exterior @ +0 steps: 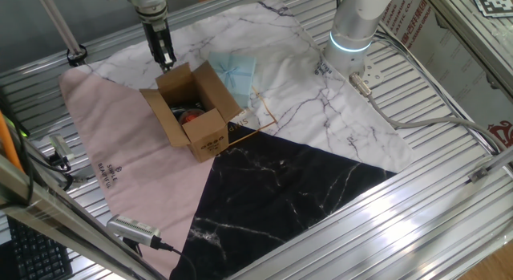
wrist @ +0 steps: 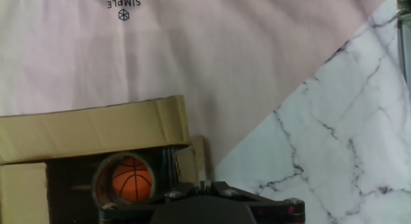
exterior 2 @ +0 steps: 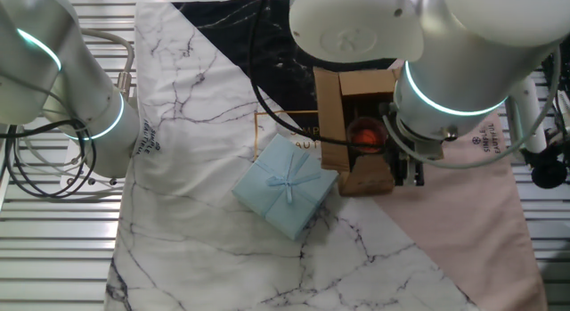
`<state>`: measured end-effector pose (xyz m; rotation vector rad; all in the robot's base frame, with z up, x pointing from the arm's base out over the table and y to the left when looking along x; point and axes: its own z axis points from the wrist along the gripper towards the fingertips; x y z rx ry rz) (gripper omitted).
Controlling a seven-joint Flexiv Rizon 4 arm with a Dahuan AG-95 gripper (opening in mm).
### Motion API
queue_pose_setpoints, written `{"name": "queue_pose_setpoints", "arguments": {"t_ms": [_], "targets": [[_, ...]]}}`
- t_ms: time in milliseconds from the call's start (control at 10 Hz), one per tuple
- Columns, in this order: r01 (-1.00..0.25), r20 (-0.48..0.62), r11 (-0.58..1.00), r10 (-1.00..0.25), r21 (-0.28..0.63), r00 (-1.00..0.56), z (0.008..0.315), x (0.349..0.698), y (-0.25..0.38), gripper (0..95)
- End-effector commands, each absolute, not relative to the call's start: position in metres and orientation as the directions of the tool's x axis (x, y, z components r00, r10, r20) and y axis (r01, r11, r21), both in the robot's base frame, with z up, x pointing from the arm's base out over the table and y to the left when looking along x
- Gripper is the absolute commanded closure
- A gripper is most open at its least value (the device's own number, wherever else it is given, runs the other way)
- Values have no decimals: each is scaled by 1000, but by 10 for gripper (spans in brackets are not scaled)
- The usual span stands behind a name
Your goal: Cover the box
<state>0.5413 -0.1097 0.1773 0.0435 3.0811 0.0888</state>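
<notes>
The box [exterior: 195,111] sits open on the patterned mat [exterior: 321,184], where its pink, white-marble and black panels meet. I see my gripper [exterior: 165,58] poised at the box's far flap, fingers pointing down. They look close together, but I cannot tell whether they pinch the cardboard. In the other fixed view, my arm hides only one side of the box [exterior 2: 356,133]. The hand view shows the fingertips at its bottom edge. It shows a small orange basketball [wrist: 131,180] inside. A pale blue gift box [exterior 2: 287,186] lies just beside the box.
</notes>
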Motion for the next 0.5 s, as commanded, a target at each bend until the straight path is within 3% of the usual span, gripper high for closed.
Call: {"name": "queue_pose_setpoints", "arguments": {"t_ms": [100,500], "targets": [[33,-60,998,37,59,-997,176,541,-105,950],[42,-60,997,45,61,-997,175,539,-98,950]]}}
